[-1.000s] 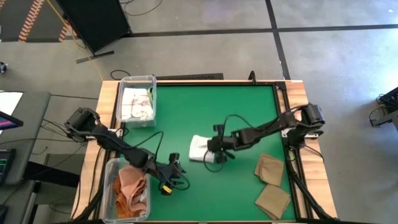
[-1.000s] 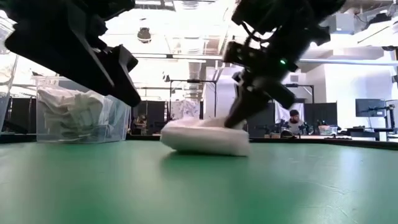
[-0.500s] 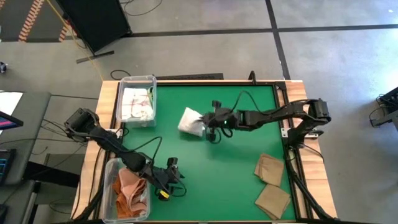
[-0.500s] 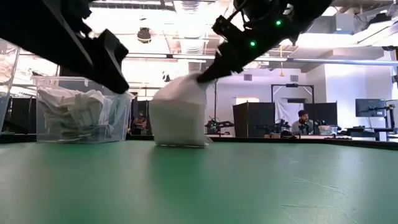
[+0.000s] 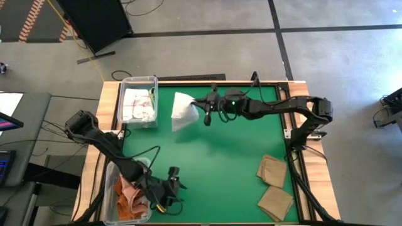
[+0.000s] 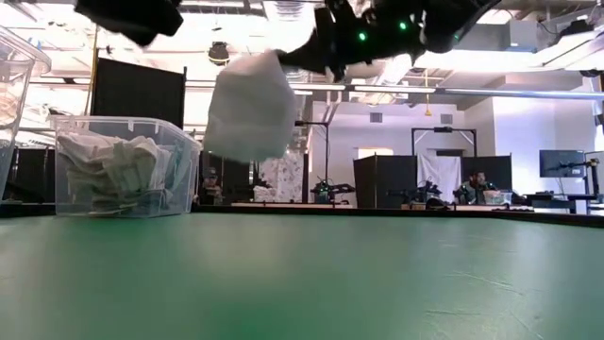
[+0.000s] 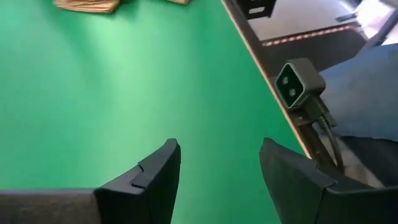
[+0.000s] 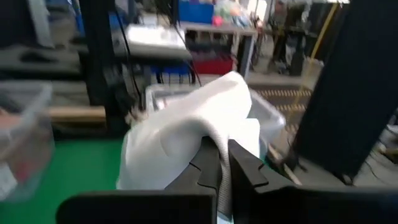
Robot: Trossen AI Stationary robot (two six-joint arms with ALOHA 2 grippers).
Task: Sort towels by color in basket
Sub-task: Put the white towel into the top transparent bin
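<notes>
right fingers (image 5: 202,111) pinch white towel (image 5: 183,112) (hanging down, aloft); left fingers (image 7: 217,174) parted.

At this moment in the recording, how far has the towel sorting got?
Done: white towels fill the far bin, salmon-pink ones the near bin. In hand: the right gripper holds a white towel in the air beside the far bin. Left: two tan towels lie on the mat. The left gripper waits open by the near bin.

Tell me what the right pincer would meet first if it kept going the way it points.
Probably the clear bin of white towels: the right pincer, shut on a white towel, points toward it, though height is unclear.
</notes>
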